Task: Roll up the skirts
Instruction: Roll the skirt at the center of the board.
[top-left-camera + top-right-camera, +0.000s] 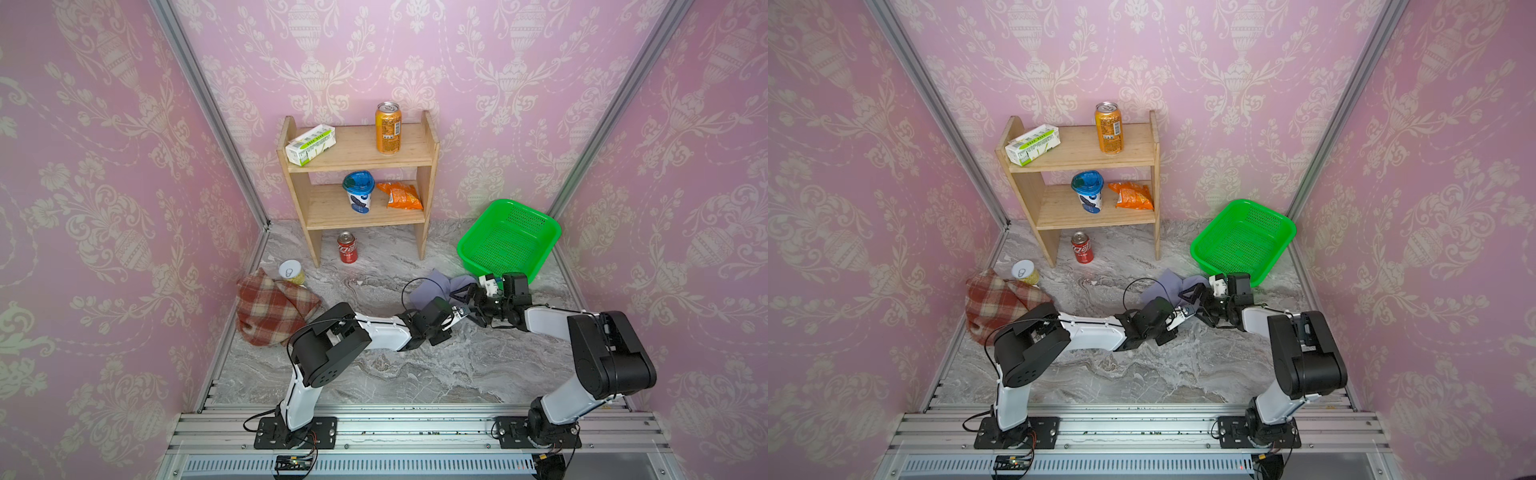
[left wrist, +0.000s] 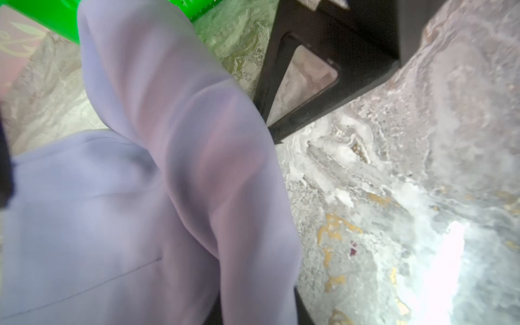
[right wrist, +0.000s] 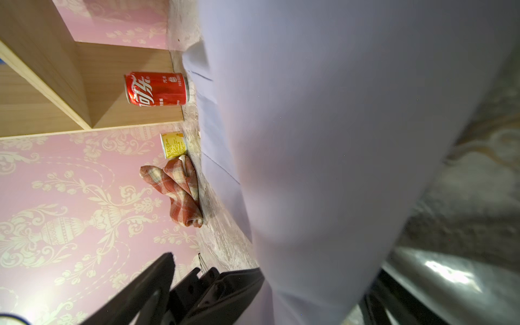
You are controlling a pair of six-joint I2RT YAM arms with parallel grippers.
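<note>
The lavender-grey skirt (image 1: pixel 436 283) lies bunched on the marble floor just in front of the green basket, and shows in both top views (image 1: pixel 1166 286). My left gripper (image 1: pixel 471 316) reaches in from the left; in the left wrist view a fold of this skirt (image 2: pixel 174 157) runs down between its dark fingers, which are shut on it. My right gripper (image 1: pixel 462 293) comes from the right and stands open, its fingers (image 3: pixel 233 284) wide apart with the lavender cloth (image 3: pixel 323 140) loose between them. The plaid skirt (image 1: pixel 270 308) lies crumpled by the left wall, apart from both grippers.
A wooden shelf (image 1: pixel 357 183) stands at the back with an orange can, a carton, a cup and a snack bag. A red cola can (image 1: pixel 347 247) stands beneath it and a yellow can (image 1: pixel 291 272) beside the plaid skirt. The green basket (image 1: pixel 509 239) leans at the back right.
</note>
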